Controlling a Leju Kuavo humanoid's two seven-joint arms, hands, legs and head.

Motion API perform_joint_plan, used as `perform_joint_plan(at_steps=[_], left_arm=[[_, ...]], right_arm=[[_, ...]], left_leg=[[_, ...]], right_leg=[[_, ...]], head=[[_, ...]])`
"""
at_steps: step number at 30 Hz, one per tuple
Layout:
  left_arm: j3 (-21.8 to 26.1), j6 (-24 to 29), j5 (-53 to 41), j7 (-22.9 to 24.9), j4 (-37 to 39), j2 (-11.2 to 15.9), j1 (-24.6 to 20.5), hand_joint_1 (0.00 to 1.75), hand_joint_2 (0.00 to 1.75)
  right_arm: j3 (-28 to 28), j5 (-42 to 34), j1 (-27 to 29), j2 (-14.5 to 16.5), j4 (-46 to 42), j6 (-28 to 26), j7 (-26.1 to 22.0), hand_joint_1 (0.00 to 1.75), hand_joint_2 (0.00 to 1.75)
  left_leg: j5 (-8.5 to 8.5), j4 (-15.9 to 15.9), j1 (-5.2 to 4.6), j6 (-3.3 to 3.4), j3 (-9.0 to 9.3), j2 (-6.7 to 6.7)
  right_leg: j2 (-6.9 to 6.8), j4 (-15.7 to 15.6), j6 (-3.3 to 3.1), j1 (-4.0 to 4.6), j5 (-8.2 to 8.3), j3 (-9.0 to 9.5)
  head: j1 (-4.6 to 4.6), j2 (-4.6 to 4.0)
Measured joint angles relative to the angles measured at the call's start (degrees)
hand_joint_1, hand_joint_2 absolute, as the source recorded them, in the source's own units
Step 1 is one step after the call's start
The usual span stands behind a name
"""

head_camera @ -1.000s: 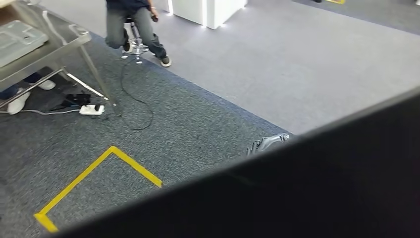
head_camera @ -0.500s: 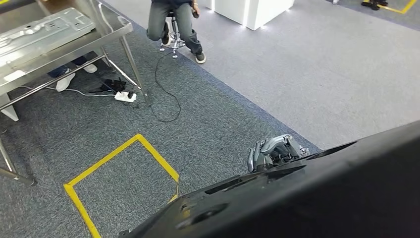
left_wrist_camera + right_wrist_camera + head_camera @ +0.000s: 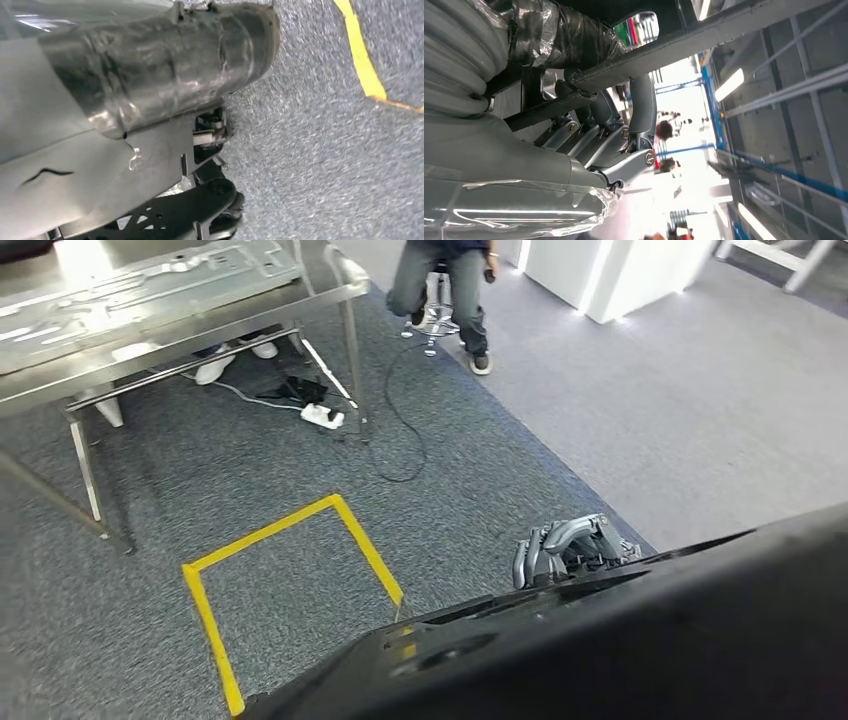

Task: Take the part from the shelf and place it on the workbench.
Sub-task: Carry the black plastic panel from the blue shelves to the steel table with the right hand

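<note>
I carry a large black part [image 3: 620, 640] that covers the lower right of the head view. My right hand [image 3: 566, 550] hooks its fingers over the part's far edge; in the right wrist view the fingers [image 3: 624, 135] curl around a dark bar of the part [image 3: 684, 45]. In the left wrist view my left hand [image 3: 150, 100], its thumb wrapped in tape, lies against a black ribbed piece of the part [image 3: 185, 212] above the carpet. The steel workbench [image 3: 200, 335] stands at the upper left, with a silver sheet-metal panel [image 3: 150, 285] on it.
A yellow tape square [image 3: 290, 560] marks the dark carpet in front of me. A power strip [image 3: 322, 417] and a black cable [image 3: 400, 445] lie by the workbench leg. A person [image 3: 450, 280] sits on a stool behind it. White cabinets [image 3: 620, 270] stand farther back.
The camera has turned: the workbench, tape square and person have slid right and come more into view. The black part sits lower in the picture, and my right hand shows on its edge.
</note>
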Motion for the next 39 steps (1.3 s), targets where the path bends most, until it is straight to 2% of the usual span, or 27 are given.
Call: perform_joint_plan(at_steps=[2,3,5,6,8,9,10,11,12,13,14,16,17,18,21,23,25,26,27,28,29,30,32,33,35,37,39], left_arm=[[0.0,0.3,0.0,-0.1,0.0,0.0,-0.1,0.00,0.00],[0.0,0.4,0.0,-0.2,0.0,0.0,-0.1,0.00,0.00],[0.0,0.4,0.0,-0.3,0.0,0.0,0.0,0.00,0.00],[0.0,0.4,0.0,-0.4,0.0,0.0,0.1,0.00,0.00],[0.0,0.4,0.0,-0.4,0.0,0.0,0.0,0.00,0.00],[0.0,0.4,0.0,-0.4,0.0,0.0,-0.1,0.00,0.00],[0.0,0.3,0.0,-0.5,0.0,-0.1,-0.3,0.00,0.00],[0.0,0.2,0.0,-0.5,0.0,-0.1,-0.3,0.00,0.00],[0.0,0.1,0.0,-0.5,0.0,-0.1,-0.3,0.00,0.00],[0.0,0.0,0.0,-0.5,0.0,-0.2,-0.2,0.00,0.00],[0.0,-0.2,0.0,-0.5,0.0,-0.2,-0.1,0.00,0.00],[0.0,-0.4,0.0,-0.5,0.0,-0.2,-0.1,0.00,0.00],[0.0,-0.5,0.0,-0.5,0.0,-0.2,-0.2,0.00,0.00],[0.0,-0.5,0.0,-0.4,0.0,-0.2,-0.3,0.00,0.00],[0.0,-0.4,0.0,-0.3,0.0,-0.2,-0.2,0.00,0.00],[0.0,-0.4,0.0,-0.2,0.0,-0.2,-0.1,0.00,0.00],[0.0,-0.4,0.0,-0.2,0.0,-0.2,-0.2,0.00,0.00],[0.0,-0.4,0.0,-0.1,0.0,-0.3,-0.3,0.00,0.00],[0.0,-0.4,0.0,0.0,0.0,-0.3,-0.3,0.00,0.00],[0.0,-0.3,0.0,0.1,0.0,-0.3,-0.3,0.00,0.00],[0.0,-0.3,0.0,0.2,0.0,-0.3,-0.3,0.00,0.00],[0.0,-0.3,0.0,0.3,0.0,-0.3,-0.3,0.00,0.00],[0.0,-0.4,0.0,0.3,0.0,-0.4,-0.4,0.00,0.00],[0.0,-0.6,0.0,0.3,0.0,-0.4,-0.4,0.00,0.00],[0.0,-1.2,0.1,0.3,0.0,-0.4,-0.4,0.00,0.00],[0.0,-1.9,0.3,0.5,0.0,-0.4,-0.4,0.00,0.00],[0.0,-2.4,0.6,0.8,0.0,-0.4,-0.4,0.00,0.00]], right_arm=[[0.0,0.0,0.0,0.0,0.1,0.0,0.0,1.69,1.75],[0.0,0.0,0.0,0.0,0.1,0.0,0.0,1.69,1.75],[0.0,-0.1,-0.1,0.0,0.2,0.0,0.0,1.69,1.75],[0.0,-0.1,-0.1,0.0,0.2,0.1,0.0,1.69,1.75],[0.0,-0.1,-0.2,0.0,0.2,0.1,0.0,1.69,1.75],[0.0,0.0,-0.2,0.0,0.2,0.1,0.0,1.69,1.75],[0.0,0.0,-0.1,0.0,0.2,0.1,0.0,1.69,1.75],[0.0,0.0,-0.1,0.0,0.3,0.1,0.0,1.69,1.75],[0.0,0.0,-0.1,0.0,0.3,0.1,0.0,1.69,1.75],[0.0,0.0,-0.1,0.0,0.4,0.1,0.0,1.69,1.75],[0.0,0.0,-0.1,0.0,0.4,0.1,0.0,1.69,1.75],[0.0,-0.1,-0.1,0.0,0.4,0.1,0.0,1.69,1.75],[0.0,-0.1,-0.1,0.1,0.4,0.1,0.0,1.69,1.75],[0.0,-0.1,-0.2,0.1,0.4,0.1,0.0,1.69,1.75],[0.0,-0.1,-0.2,0.1,0.4,0.1,0.0,1.69,1.75],[0.0,-0.1,-0.3,0.0,0.5,0.1,0.0,1.69,1.75],[0.0,-0.1,-0.2,0.0,0.6,0.1,0.0,1.69,1.75],[0.0,-0.1,-0.2,0.0,0.7,0.1,0.0,1.69,1.75],[0.0,-0.1,-0.2,0.0,0.8,0.1,0.0,1.69,1.75],[0.0,-0.1,-0.1,0.0,1.0,0.1,0.0,1.69,1.75],[0.0,-0.1,-0.1,0.0,1.1,0.1,0.0,1.69,1.75],[0.0,-0.1,-0.1,0.0,1.2,0.1,0.0,1.69,1.75],[0.0,-0.2,-0.1,0.0,1.3,0.1,-0.3,1.69,1.75],[0.0,-0.6,-0.1,0.1,1.3,0.2,-0.7,1.69,1.75],[0.0,-1.9,-0.1,0.1,1.4,0.5,-1.9,1.69,1.75],[0.0,-3.0,-0.1,0.1,1.4,0.8,-3.0,1.69,1.75],[0.0,-3.6,-0.1,0.3,1.4,1.0,-3.5,1.69,1.75]], left_leg=[[-0.48,0.7,-0.02,-0.50,-0.26,-1.21],[-0.56,0.9,0.00,-0.79,-0.51,-1.69],[-0.51,0.8,0.10,-1.39,-0.82,-2.40],[-0.68,1.1,0.07,-1.71,-0.99,-1.75],[-2.31,4.3,0.07,-2.38,-2.51,0.88],[-3.74,7.5,0.15,-2.71,-4.11,2.35],[-5.22,11.1,0.33,-2.96,-6.15,3.08],[-6.19,14.3,0.51,-3.15,-8.00,3.42],[-6.28,16.0,0.66,-3.28,-9.12,3.60],[-5.26,15.5,0.78,-3.35,-9.09,3.76],[-3.40,12.9,0.86,-3.32,-7.83,4.10],[-0.17,5.0,0.59,-3.00,-3.92,6.24],[0.54,2.3,0.35,-2.70,-2.53,7.07],[0.58,0.9,0.07,-2.39,-1.88,7.59],[0.59,0.2,-0.13,-1.41,-1.59,6.38],[0.85,-0.7,0.11,-0.69,-0.89,5.75],[0.86,-1.0,0.15,-0.11,-0.48,5.25],[0.79,-0.9,0.06,0.10,-0.45,4.99],[0.68,-0.9,-0.04,0.22,-0.42,4.68],[0.55,-0.8,-0.12,0.27,-0.37,4.35],[0.39,-0.6,-0.17,0.27,-0.29,4.03],[0.19,-0.4,-0.18,0.19,-0.22,3.72],[-0.25,0.1,-0.35,-0.18,-0.22,3.24],[-0.40,0.3,-0.41,-0.44,-0.26,3.09],[-0.52,0.3,-0.40,-0.98,-0.26,2.97],[-1.09,0.9,-0.29,-1.61,-0.47,3.09],[-3.45,5.1,-0.06,-2.35,-2.33,3.30]], right_leg=[[1.93,-5.6,-0.22,-0.18,2.21,2.10],[2.52,-6.5,-0.41,-0.18,2.19,2.46],[1.90,-6.8,-0.97,-0.10,2.22,2.68],[1.42,-7.0,-1.29,-0.13,2.26,2.91],[0.23,-7.5,-1.91,-0.28,2.25,3.52],[-0.43,-7.5,-2.13,-0.23,2.13,3.75],[-1.17,-7.5,-2.29,-0.18,1.99,3.88],[-1.88,-7.5,-2.38,-0.15,1.84,3.97],[-2.55,-7.5,-2.41,-0.15,1.69,4.10],[-3.18,-7.5,-2.37,-0.16,1.53,4.29],[-3.76,-7.5,-2.28,-0.18,1.33,4.56],[-4.84,-7.5,-1.85,-0.04,0.87,5.18],[-5.23,-7.6,-1.55,0.08,0.68,5.38],[-5.58,-7.7,-1.20,0.21,0.55,5.53],[-6.17,-8.1,-0.19,0.17,0.30,6.02],[-4.26,-6.0,0.23,0.03,-1.23,5.28],[-1.88,0.5,0.23,0.12,-4.32,1.99],[-1.44,4.1,0.18,0.20,-5.58,-0.12],[-1.29,6.5,0.11,0.29,-5.84,-1.72],[-1.24,6.7,0.01,0.34,-4.96,-2.35],[-1.22,4.7,-0.14,0.37,-3.13,-1.87],[-1.17,1.1,-0.34,0.38,-0.79,-0.48],[-0.99,-5.4,-0.76,0.57,1.94,2.19],[-0.91,-7.0,-0.96,0.68,2.30,2.82],[-0.88,-7.6,-1.41,0.82,2.23,3.04],[-0.98,-8.0,-1.95,0.58,2.41,3.56],[-1.15,-8.5,-2.39,0.31,2.53,4.15]], head=[[0.50,0.00],[0.65,0.00],[0.76,0.00],[0.75,0.00],[0.47,0.00],[0.30,0.00],[0.18,0.00],[0.20,0.00],[0.18,0.00],[0.18,0.00],[0.18,0.00],[0.18,0.00],[0.22,0.00],[0.29,0.00],[0.50,0.00],[0.84,0.00],[1.55,0.00],[1.86,0.00],[2.08,0.00],[2.20,0.00],[2.28,0.00],[2.39,0.00],[2.65,0.00],[2.73,0.00],[2.78,0.00],[2.75,0.00],[2.50,0.00]])
